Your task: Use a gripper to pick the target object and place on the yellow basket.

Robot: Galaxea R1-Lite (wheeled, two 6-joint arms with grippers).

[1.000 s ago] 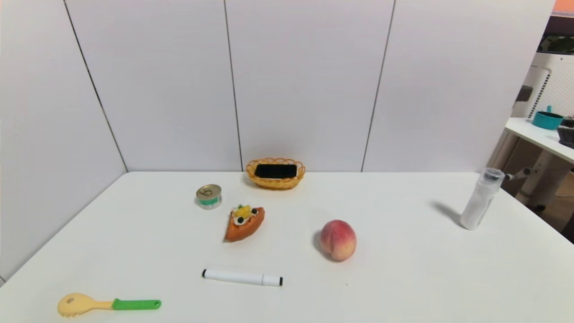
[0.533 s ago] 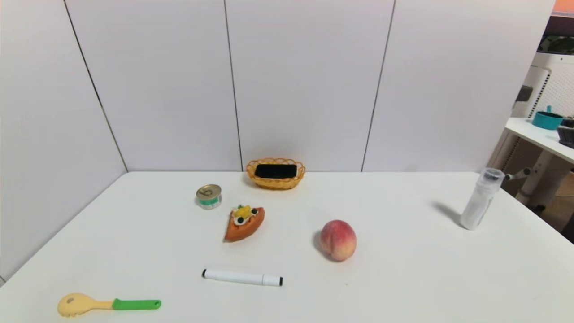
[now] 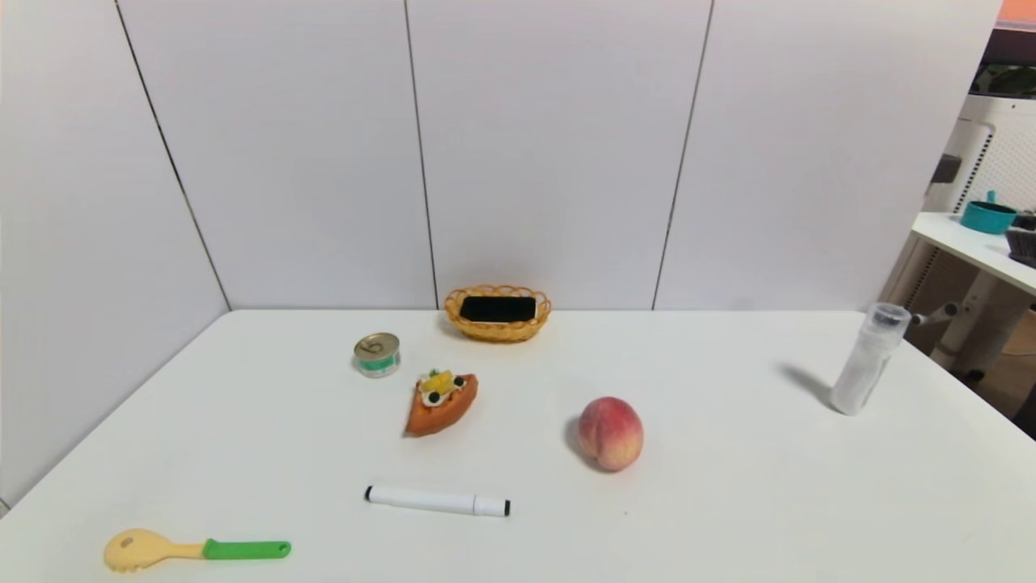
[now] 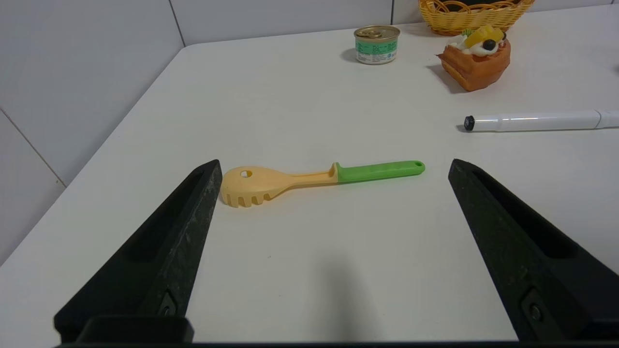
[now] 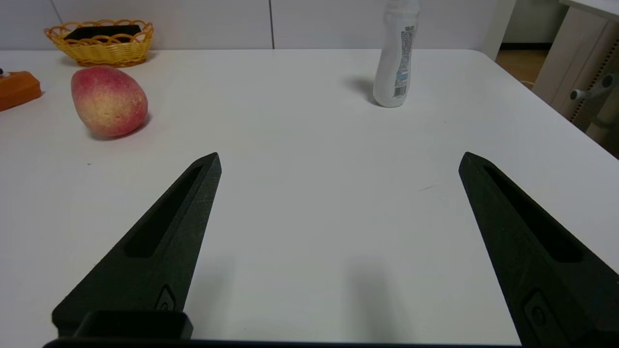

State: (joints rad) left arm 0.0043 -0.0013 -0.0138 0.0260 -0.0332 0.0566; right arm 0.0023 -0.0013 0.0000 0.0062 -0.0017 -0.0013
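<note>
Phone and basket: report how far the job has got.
Done: the phone lies flat inside the yellow basket. In hand: nothing; the left gripper and right gripper are open and empty, back at the near table edge. Left: nothing visible.

The target object [image 3: 498,308], a flat slab with a glossy black face and rounded corners, is lying face up inside the yellow basket [image 3: 497,329], its long side running along the basket's length. The basket, a small oval of yellow-orange wicker with a looped openwork rim, is sitting upright at the far edge of the white table, close to the back wall. From the right wrist view the dark slab [image 5: 102,32] is showing just above the basket's rim [image 5: 99,48].
</note>
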